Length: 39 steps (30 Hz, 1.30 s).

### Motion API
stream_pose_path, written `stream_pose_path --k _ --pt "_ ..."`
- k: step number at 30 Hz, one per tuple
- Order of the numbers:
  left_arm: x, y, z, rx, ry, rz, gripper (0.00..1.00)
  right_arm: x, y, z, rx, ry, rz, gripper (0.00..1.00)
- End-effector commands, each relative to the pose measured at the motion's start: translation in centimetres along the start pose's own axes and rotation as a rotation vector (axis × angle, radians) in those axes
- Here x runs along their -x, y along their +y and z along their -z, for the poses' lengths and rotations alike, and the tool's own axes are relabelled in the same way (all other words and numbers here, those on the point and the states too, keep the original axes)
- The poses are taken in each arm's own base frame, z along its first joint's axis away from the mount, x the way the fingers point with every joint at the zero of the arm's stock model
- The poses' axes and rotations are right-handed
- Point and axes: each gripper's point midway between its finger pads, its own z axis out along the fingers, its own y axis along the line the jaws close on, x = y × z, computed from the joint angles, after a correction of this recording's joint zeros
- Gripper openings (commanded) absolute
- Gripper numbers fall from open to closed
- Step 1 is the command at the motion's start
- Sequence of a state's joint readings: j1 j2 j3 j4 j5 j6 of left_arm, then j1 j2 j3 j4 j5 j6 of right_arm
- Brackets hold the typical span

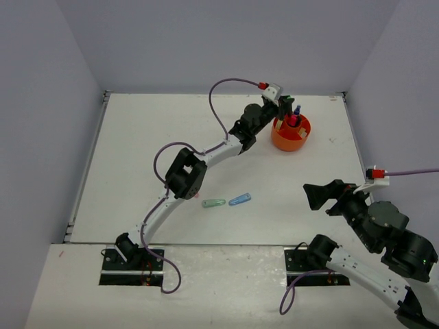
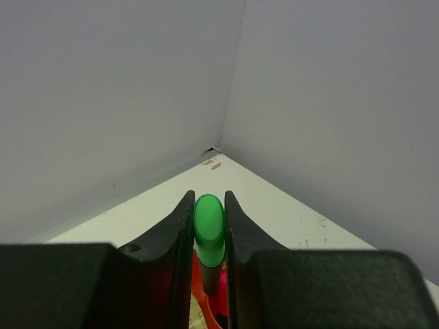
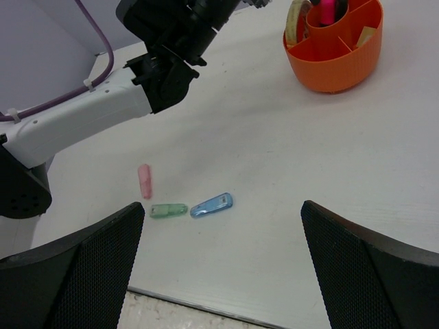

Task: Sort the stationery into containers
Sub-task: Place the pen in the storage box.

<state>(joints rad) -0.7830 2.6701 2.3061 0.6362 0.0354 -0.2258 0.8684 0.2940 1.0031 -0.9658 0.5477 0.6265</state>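
Note:
My left gripper [image 1: 281,103] hangs over the far-left rim of the round orange tub [image 1: 288,142], shut on a green highlighter [image 2: 209,229] that stands upright between the jaws, its lower end over the tub [image 2: 199,291]. In the tub [image 3: 336,65] I see a pink highlighter [image 3: 328,10], a beige tape ring [image 3: 296,17] and a beige eraser [image 3: 363,38]. A pale green clip [image 1: 214,203] and a blue clip [image 1: 239,199] lie mid-table; a pink eraser [image 3: 145,180] lies just beyond the green clip [image 3: 169,210]. My right gripper [image 1: 319,195] is wide open and holds nothing, well above the table right of the clips.
The left arm [image 1: 185,171] stretches diagonally across the table from its base to the tub and hides the pink eraser from the top camera. Grey walls meet in a corner [image 2: 218,145] close behind the tub. The table's near edge [image 3: 206,312] runs just below the clips.

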Motion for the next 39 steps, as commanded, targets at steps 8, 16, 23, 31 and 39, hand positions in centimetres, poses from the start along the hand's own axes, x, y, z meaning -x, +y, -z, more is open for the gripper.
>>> stream_pose_path --k 8,16,23,31,39 --pt "1.3 -2.2 0.3 -0.047 -0.011 0.012 0.0 -0.4 0.7 -0.8 0.017 0.012 0.023 0.99" --pt "0.4 -2.4 0.7 -0.012 0.038 -0.021 0.31 -0.6 1.2 -0.8 0.042 0.026 0.019 0.99" --pt "6.5 -4.1 0.2 -0.008 -0.014 0.007 0.78 -1.6 1.2 -2.0 0.007 0.064 0.055 0.99" --pt "24.6 -1.6 7.0 0.298 -0.089 0.051 1.0 -5.4 2.7 -6.1 0.022 0.144 0.122 0.99" --pt "20.1 5.4 27.2 0.706 0.24 0.07 1.0 -10.8 8.4 -9.7 0.219 0.354 0.164 0.99"
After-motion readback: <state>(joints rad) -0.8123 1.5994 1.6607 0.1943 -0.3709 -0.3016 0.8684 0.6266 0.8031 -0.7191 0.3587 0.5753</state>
